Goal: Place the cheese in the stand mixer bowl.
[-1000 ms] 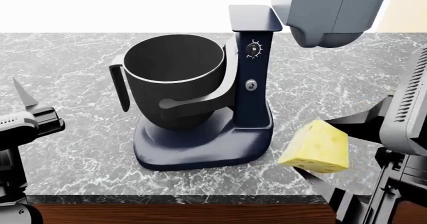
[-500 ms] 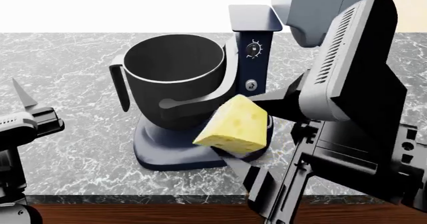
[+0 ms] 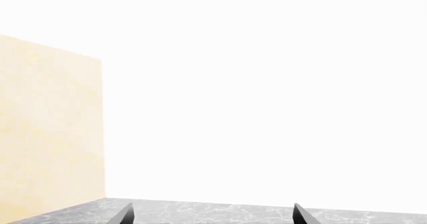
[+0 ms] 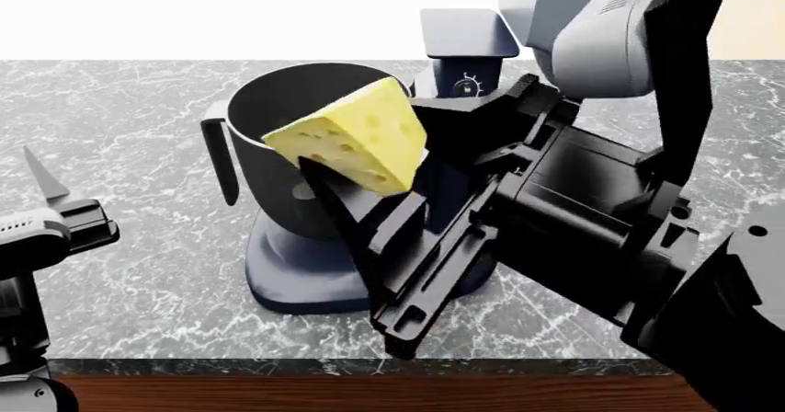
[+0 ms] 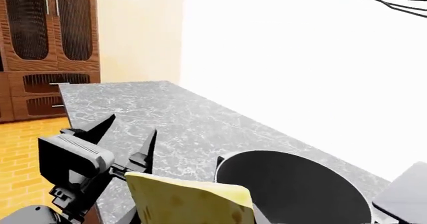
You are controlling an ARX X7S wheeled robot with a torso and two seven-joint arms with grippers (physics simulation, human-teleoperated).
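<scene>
Pale-yellow cheese [image 4: 353,134] wedge w/ round holes, held in air at the rim of the stand mixer bowl [image 4: 294,108], overlapping its opening in head view. Right gripper [image 4: 368,177] clamped on the cheese, black fingers on either side of it. Bowl sits in dark navy mixer [image 4: 460,200] on grey marble counter [image 4: 123,127]. Left gripper [image 3: 210,215] off to the left near counter edge, fingers apart, holding nothing.
</scene>
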